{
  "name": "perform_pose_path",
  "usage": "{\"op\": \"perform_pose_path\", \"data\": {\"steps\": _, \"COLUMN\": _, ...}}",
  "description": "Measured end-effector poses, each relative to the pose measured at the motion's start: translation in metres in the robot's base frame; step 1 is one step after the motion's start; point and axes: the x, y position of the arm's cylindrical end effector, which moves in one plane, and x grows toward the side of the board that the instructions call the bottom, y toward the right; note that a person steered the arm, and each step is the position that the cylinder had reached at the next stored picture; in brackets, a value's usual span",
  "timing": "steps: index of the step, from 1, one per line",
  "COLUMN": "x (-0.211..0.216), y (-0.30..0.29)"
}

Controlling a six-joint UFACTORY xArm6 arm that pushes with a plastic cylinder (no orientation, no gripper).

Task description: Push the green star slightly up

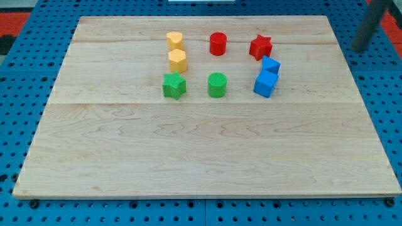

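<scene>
Dark rod at view's top right; my tip (360, 48) off board edge, over blue pegboard, well apart from all blocks, touching and holding nothing. Nearest: red star block (260, 46), then two blue blocks, (271, 64) and (265, 83), touching. Red cylinder (218, 44) at top centre. Green cylinder (217, 85) below it. Green star block (174, 86) left of it, just below two yellow blocks, (178, 61) and (174, 41). Eight blocks. No writing readable. Pale wooden board (188, 157) on blue perforated table (12, 94).

My tip (360, 48) sits off the board's (201, 157) top right, well apart from the green star (174, 86).
</scene>
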Motion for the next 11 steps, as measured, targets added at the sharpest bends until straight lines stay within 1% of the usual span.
{"op": "perform_pose_path", "data": {"steps": 1, "x": 0.073, "y": -0.058}}
{"op": "perform_pose_path", "data": {"steps": 2, "x": 0.133, "y": -0.163}}
{"op": "perform_pose_path", "data": {"steps": 3, "x": 0.133, "y": -0.299}}
{"op": "perform_pose_path", "data": {"steps": 4, "x": 0.133, "y": -0.380}}
{"op": "perform_pose_path", "data": {"steps": 5, "x": 0.126, "y": -0.401}}
{"op": "perform_pose_path", "data": {"steps": 7, "x": 0.081, "y": -0.379}}
{"op": "perform_pose_path", "data": {"steps": 8, "x": 0.067, "y": -0.383}}
{"op": "perform_pose_path", "data": {"steps": 9, "x": 0.059, "y": -0.410}}
{"op": "perform_pose_path", "data": {"steps": 11, "x": 0.017, "y": -0.492}}
